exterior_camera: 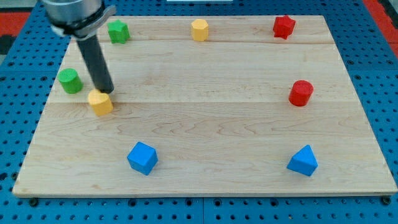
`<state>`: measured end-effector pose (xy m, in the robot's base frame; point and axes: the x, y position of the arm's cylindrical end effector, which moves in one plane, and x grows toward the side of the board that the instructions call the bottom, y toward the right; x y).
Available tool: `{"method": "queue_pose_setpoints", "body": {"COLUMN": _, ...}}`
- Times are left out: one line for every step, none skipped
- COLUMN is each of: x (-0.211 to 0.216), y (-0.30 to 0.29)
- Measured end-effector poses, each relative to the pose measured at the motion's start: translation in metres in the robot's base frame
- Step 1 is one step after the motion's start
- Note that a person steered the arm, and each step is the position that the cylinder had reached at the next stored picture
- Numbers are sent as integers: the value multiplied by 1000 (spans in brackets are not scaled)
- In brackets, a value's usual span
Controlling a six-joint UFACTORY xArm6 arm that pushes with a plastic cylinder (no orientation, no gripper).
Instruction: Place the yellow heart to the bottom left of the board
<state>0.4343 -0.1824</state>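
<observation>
The yellow heart (pixel 100 102) lies on the wooden board (pixel 205 112) at the view's left, about mid-height. My tip (pixel 106 92) touches the board just above the heart, at its upper right edge. The rod rises up and to the left out of the view's top. The board's bottom left corner lies below and to the left of the heart.
A green cylinder (pixel 70 81) sits left of the heart. A green block (pixel 118 31) is at top left, a yellow hexagon (pixel 199 30) at top middle, a red star (pixel 283 27) at top right. A red cylinder (pixel 301 93) is at right. A blue cube (pixel 142 158) and a blue pointed block (pixel 303 161) sit near the bottom.
</observation>
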Motion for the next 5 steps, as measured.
{"method": "queue_pose_setpoints", "body": {"x": 36, "y": 2}}
{"method": "queue_pose_setpoints", "body": {"x": 38, "y": 17}}
{"method": "queue_pose_setpoints", "body": {"x": 61, "y": 23}}
{"method": "queue_pose_setpoints", "body": {"x": 74, "y": 8}}
{"method": "queue_pose_setpoints", "body": {"x": 53, "y": 6}}
